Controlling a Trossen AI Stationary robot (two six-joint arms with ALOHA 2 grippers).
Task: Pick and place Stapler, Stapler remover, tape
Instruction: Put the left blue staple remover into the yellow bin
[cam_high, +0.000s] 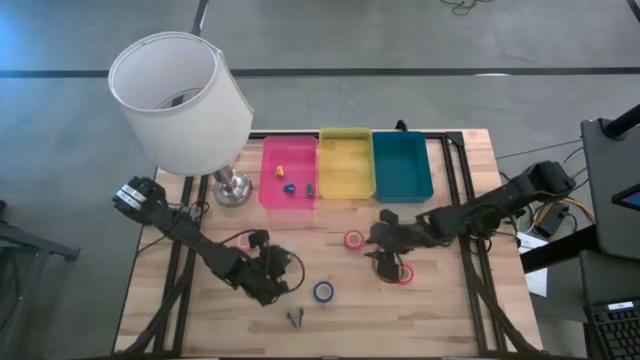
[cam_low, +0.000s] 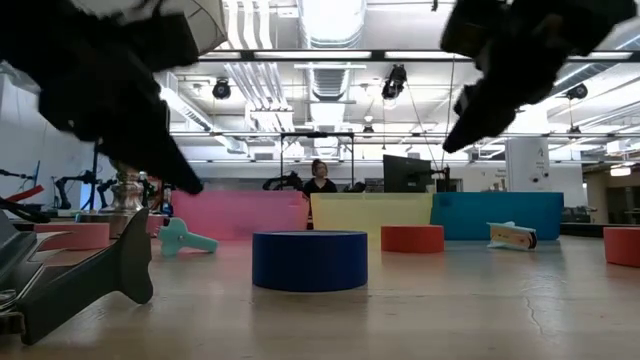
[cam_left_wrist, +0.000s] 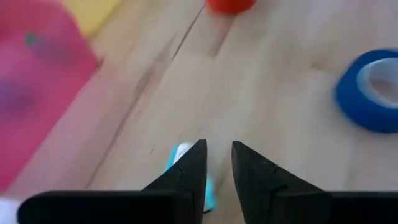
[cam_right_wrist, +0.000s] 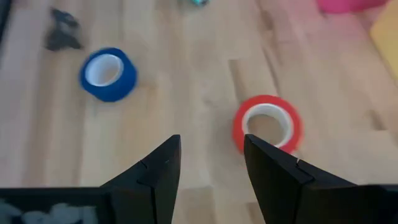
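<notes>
A small teal stapler (cam_left_wrist: 179, 157) lies on the wood right beside my left gripper (cam_left_wrist: 219, 149); the fingers stand slightly apart and touch nothing. In the high view that gripper (cam_high: 282, 273) hides the stapler. My right gripper (cam_right_wrist: 211, 146) is open and hovers just short of a red tape roll (cam_right_wrist: 267, 124), which lies flat (cam_high: 354, 240). The blue tape (cam_high: 323, 291) and a pink roll (cam_high: 405, 273) also lie flat. The dark staple remover (cam_high: 295, 317) rests near the table's near edge. A further pink roll (cam_low: 70, 235) shows at the left of the low view.
Pink bin (cam_high: 266, 190), yellow bin (cam_high: 345, 190) and teal bin (cam_high: 403, 192) stand in a row at the far edge; the pink one holds small coloured pieces. A lamp with a white shade (cam_high: 180, 95) stands at the far left. Bare wood lies between the rolls.
</notes>
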